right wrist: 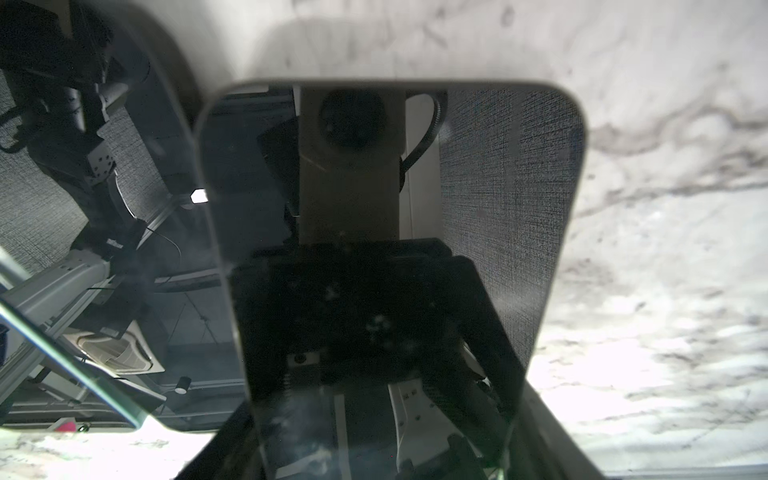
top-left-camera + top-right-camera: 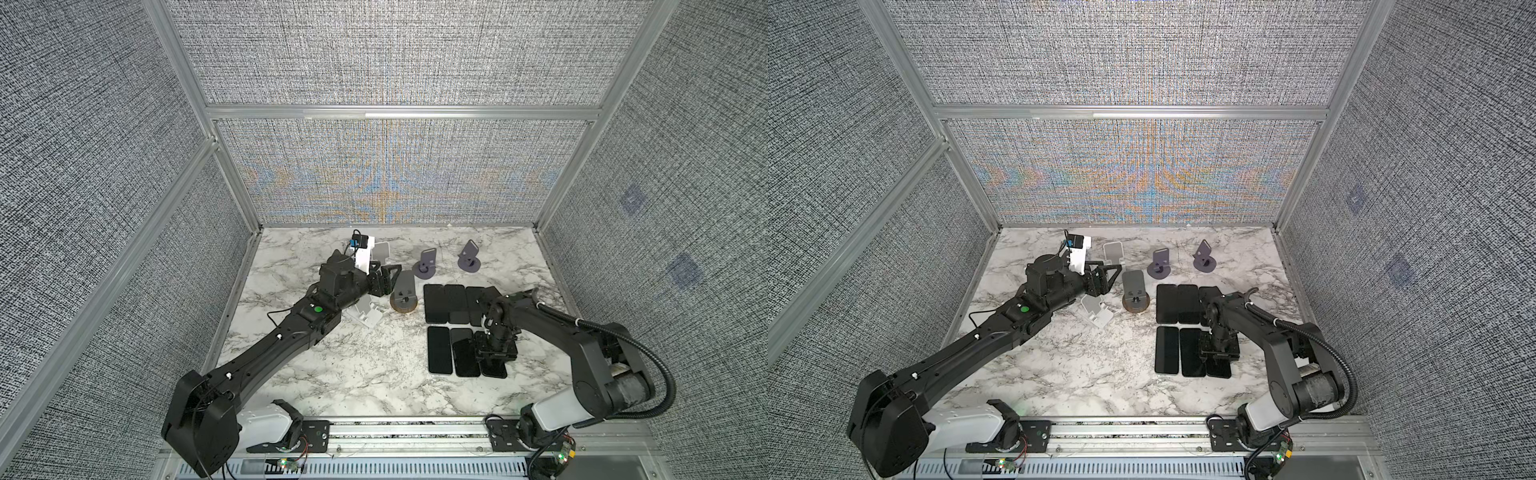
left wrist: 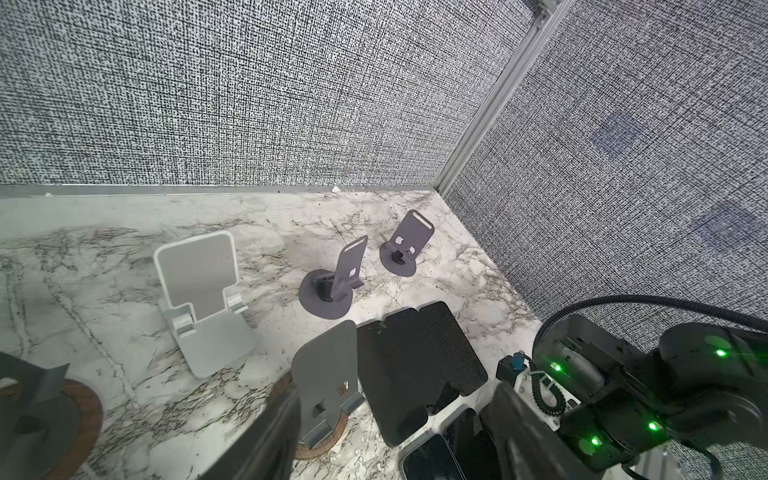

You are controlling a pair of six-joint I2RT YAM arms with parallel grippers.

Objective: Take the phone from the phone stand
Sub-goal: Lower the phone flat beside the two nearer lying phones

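- Phone (image 2: 494, 369): positioned on the table (image 2: 332, 374) at the right end of the near row of phones, directly beneath the right gripper (image 2: 496, 355). In the right wrist view its dark screen (image 1: 498, 199) fills most of the frame and reflects the gripper above it. Whether it rests fully flat cannot be told.
- Right gripper: pointed straight down over the phone. Its fingertips are hidden behind its own body in both top views, so it cannot be told whether it is spread or clamped on the phone.
- Other phones (image 2: 439, 349): five units lying face up, two beside the phone in the near row and three side by side in the far row.
- Grey stand (image 2: 403, 297): upright on a round wooden base, just left of the far row of phones.
- Left gripper (image 2: 392, 279): jaws spread wide and holding nothing, held high above the table.
- White stands: one (image 2: 381, 251) upright near the back wall, one (image 2: 365, 311) partly under the left arm.
- Purple-grey stands: two units (image 2: 426, 266) (image 2: 469, 257) on round bases behind the phones.
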